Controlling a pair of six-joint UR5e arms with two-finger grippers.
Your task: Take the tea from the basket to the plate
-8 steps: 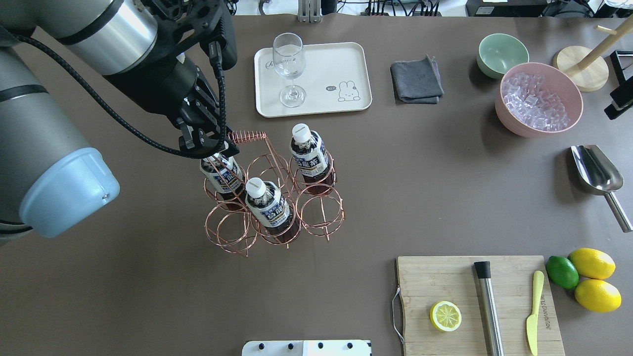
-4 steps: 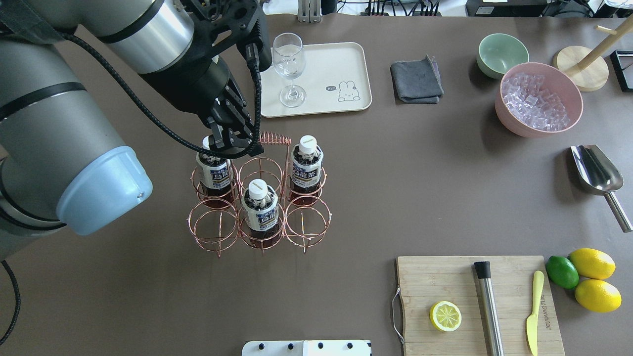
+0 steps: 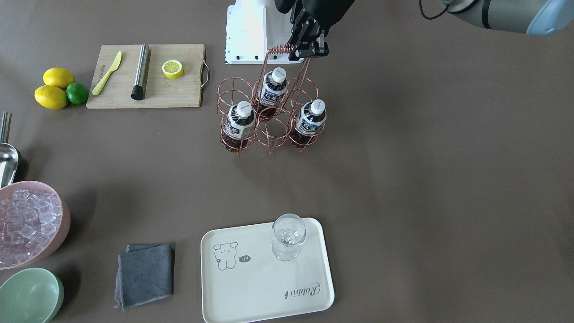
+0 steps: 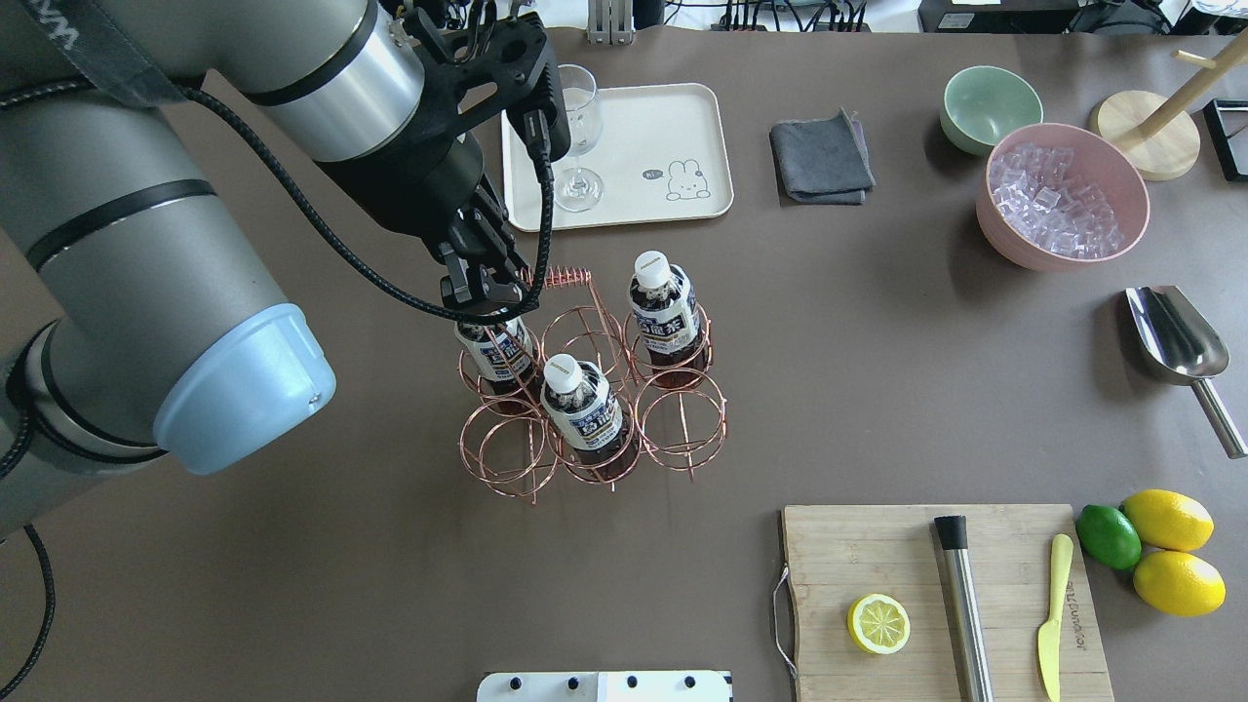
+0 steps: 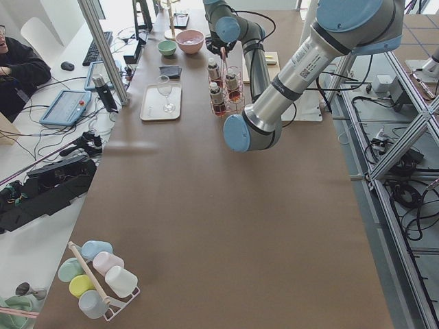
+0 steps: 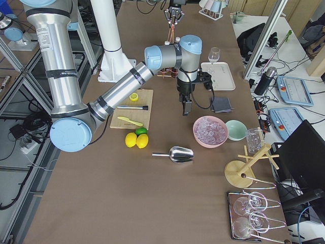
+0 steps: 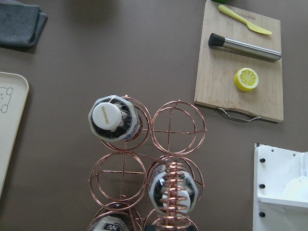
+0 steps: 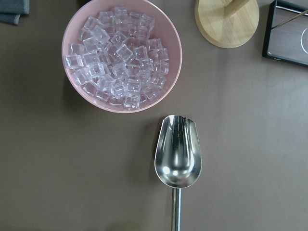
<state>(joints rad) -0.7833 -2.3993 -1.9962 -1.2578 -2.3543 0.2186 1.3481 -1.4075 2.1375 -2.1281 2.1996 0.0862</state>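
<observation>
The copper wire basket (image 4: 682,375) holds three tea bottles (image 4: 666,297), (image 4: 585,405), (image 4: 497,346) in its ring cells. My left gripper (image 4: 480,290) is shut on the end of the basket's coiled handle (image 4: 558,280). The front view shows the same grip (image 3: 307,51) on the handle (image 3: 280,48) over the basket (image 3: 233,79). In the left wrist view the handle coil (image 7: 171,202) runs over a bottle (image 7: 113,118). The cream plate (image 4: 643,117) lies beyond the basket, with a glass (image 4: 575,146) on it. My right gripper (image 6: 186,108) shows only in the exterior right view, so I cannot tell its state.
A cutting board (image 4: 877,565) with a lemon half, muddler and knife lies front right. A pink bowl of ice (image 4: 1063,195), a green bowl (image 4: 990,107), a grey cloth (image 4: 821,156), a metal scoop (image 4: 1175,336) and lemons (image 4: 1170,551) are to the right.
The left arm has moved right with the basket's handle in its grip. The basket and its three bottles have shifted right and tilted. The bottles stay in their cells.
</observation>
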